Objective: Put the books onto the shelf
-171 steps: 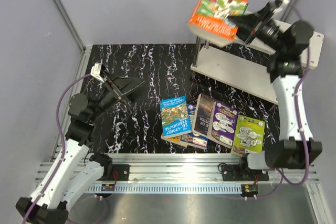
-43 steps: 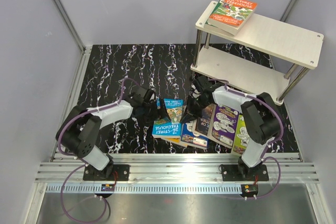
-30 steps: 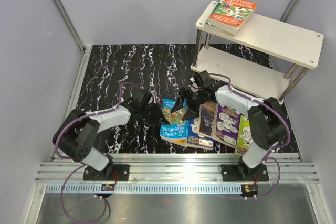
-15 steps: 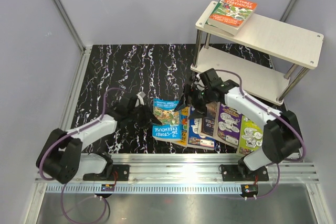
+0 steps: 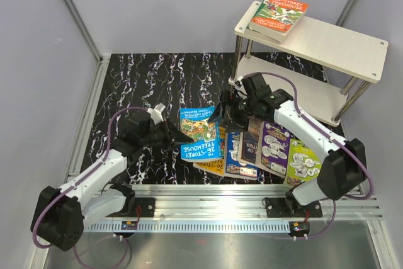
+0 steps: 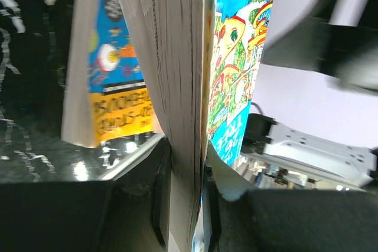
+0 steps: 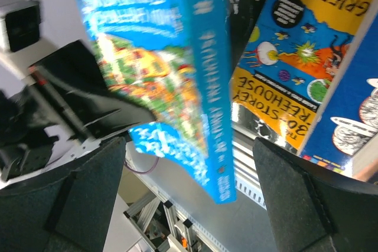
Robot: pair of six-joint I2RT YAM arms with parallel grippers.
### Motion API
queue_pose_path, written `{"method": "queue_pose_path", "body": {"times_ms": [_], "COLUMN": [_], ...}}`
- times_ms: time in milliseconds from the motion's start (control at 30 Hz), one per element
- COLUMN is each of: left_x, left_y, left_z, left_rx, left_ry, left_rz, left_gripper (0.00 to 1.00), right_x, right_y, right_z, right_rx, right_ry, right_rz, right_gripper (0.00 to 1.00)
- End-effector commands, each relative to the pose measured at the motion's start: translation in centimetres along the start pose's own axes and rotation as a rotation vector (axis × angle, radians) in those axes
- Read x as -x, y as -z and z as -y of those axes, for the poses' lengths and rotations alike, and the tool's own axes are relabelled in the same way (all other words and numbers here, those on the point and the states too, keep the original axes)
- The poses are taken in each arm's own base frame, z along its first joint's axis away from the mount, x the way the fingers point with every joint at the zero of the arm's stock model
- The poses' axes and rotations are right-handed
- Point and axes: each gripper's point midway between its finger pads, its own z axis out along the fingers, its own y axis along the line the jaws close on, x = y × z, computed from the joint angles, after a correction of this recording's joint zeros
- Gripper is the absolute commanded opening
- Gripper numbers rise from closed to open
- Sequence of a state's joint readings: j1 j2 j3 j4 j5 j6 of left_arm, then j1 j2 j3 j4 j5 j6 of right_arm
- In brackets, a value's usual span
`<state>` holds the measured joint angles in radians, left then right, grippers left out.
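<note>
My left gripper (image 5: 180, 138) is shut on the left edge of a blue book (image 5: 201, 133) and holds it tilted above the table. In the left wrist view the page block (image 6: 183, 87) is pinched between the jaws of the left gripper (image 6: 186, 196). My right gripper (image 5: 221, 115) stands open at the book's far right corner. In the right wrist view the blue book (image 7: 171, 69) hangs between the wide-apart fingers of the right gripper (image 7: 192, 196) without touching them. An orange book (image 5: 280, 9) lies on a green one on the shelf (image 5: 334, 45).
Several books lie side by side on the black marbled table (image 5: 145, 80): a yellow one (image 5: 214, 163), a blue one (image 5: 236, 155), a dark one (image 5: 252, 138), a purple one (image 5: 272, 149) and a lime-green one (image 5: 301, 162). The shelf's metal posts (image 5: 238, 61) stand just behind my right arm.
My left arm has moved down, with the blue book raised in its jaws. The right gripper has opened wider and come down beside the book.
</note>
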<state>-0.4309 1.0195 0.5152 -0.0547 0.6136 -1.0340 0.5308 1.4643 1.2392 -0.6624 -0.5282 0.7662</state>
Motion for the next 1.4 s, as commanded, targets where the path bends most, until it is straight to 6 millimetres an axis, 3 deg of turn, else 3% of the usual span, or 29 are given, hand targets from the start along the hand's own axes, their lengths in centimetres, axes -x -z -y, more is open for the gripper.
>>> {"method": "queue_pose_path", "body": {"times_ms": [0,133,267,367,400,467,500,533,567,600,633,667,700,733,800,833,867,900,967,1000,1067,1100,1133,1167,1233,1267,1367], "left_x": [0.2,0.0,-0.6,-1.4,-1.8,-1.9,-2.5,-1.2,-0.6,-1.1,1.4,2.2,1.8,3.2,4.0,5.4,6.3,5.8,6.4,6.2,6.0,4.8,4.6,2.8,1.9,-0.2,-2.8], "left_y": [1.7,2.4,2.1,1.2,1.0,0.3,0.0,0.1,0.0,0.8,1.7,2.5,3.8,4.8,7.2,8.6,9.8,10.9,11.6,11.4,10.4,9.4,8.3,7.1,5.8,4.0,1.1], "left_z": [5.4,7.0,8.1,8.9,9.5,9.5,8.0,8.6,7.6,4.7,4.6,4.0,1.8,0.8,0.5,0.3,1.8,1.9,3.3,5.4,6.8,8.3,8.5,9.2,11.1,11.4,12.9], "left_rx": [-0.194,-0.256,-0.286,-0.304,-0.313,-0.28,-0.198,-0.16,-0.079,0.098,0.203,0.282,0.414,0.507,0.643,0.724,0.745,0.796,0.815,0.764,0.752,0.714,0.739,0.727,0.709,0.703,0.667], "left_ry": [-0.069,-0.07,-0.066,-0.07,-0.081,-0.112,-0.092,-0.168,-0.188,-0.161,-0.244,-0.263,-0.258,-0.298,-0.32,-0.348,-0.369,-0.399,-0.459,-0.501,-0.554,-0.61,-0.644,-0.703,-0.75,-0.806,-0.874], "left_rz": [0.015,0.015,0.001,-0.027,-0.045,-0.049,-0.077,-0.021,0.0,-0.024,0.084,0.111,0.09,0.151,0.177,0.243,0.29,0.277,0.308,0.315,0.307,0.282,0.278,0.238,0.255,0.208,0.16], "left_gripper": [0.0,0.0,0.0,0.0,0.0,0.0,0.01,0.21,0.39,0.54,0.77,0.82,0.85,0.87,0.89,0.9,0.9,0.9,0.9,0.89,0.88,0.88,0.88,0.88,0.88,0.89,0.9], "right_x": [1.1,1.0,0.8,0.7,0.8,0.9,1.0,0.9,0.9,0.9,0.7,0.7,0.7,0.4,0.3,0.3,0.4,0.7,0.6,0.8,0.8,0.8,0.9,0.8,0.8,0.9,0.6], "right_y": [0.1,-0.1,-0.4,-0.5,-0.5,-0.1,0.3,0.6,0.8,1.2,1.5,1.7,1.9,2.1,2.4,2.5,2.5,2.4,2.8,2.7,2.5,2.3,2.2,1.9,1.8,1.7,1.9], "right_z": [0.5,0.2,-0.6,-1.3,-1.4,-1.7,-1.8,-1.8,-1.9,-1.9,-1.9,-1.6,-1.5,-1.1,-0.1,0.2,0.7,1.7,2.4,2.7,2.6,2.6,2.4,2.3,1.8,1.7,0.9], "right_rx": [-0.062,-0.046,-0.01,0.011,0.013,0.011,0.004,-0.002,-0.003,-0.006,-0.017,-0.028,-0.041,-0.059,-0.108,-0.131,-0.162,-0.217,-0.279,-0.298,-0.299,-0.298,-0.295,-0.293,-0.28,-0.275,-0.255], "right_ry": [0.018,0.022,0.019,0.026,0.028,0.033,0.036,0.039,0.047,0.054,0.054,0.06,0.063,0.056,0.049,0.044,0.039,0.031,0.017,0.009,-0.003,-0.012,-0.015,-0.032,-0.038,-0.047,-0.047], "right_rz": [0.037,0.03,0.028,0.025,0.029,0.04,0.052,0.054,0.057,0.068,0.063,0.065,0.074,0.068,0.076,0.079,0.082,0.094,0.081,0.075,0.072,0.065,0.063,0.051,0.048,0.047,0.039], "right_gripper": [0.96,0.95,0.81,0.5,0.25,0.02,0.0,0.0,0.0,0.0,0.0,0.0,0.0,0.0,0.0,0.0,0.0,0.0,0.0,0.0,0.0,0.0,0.0,0.0,0.0,0.0,0.0]}}
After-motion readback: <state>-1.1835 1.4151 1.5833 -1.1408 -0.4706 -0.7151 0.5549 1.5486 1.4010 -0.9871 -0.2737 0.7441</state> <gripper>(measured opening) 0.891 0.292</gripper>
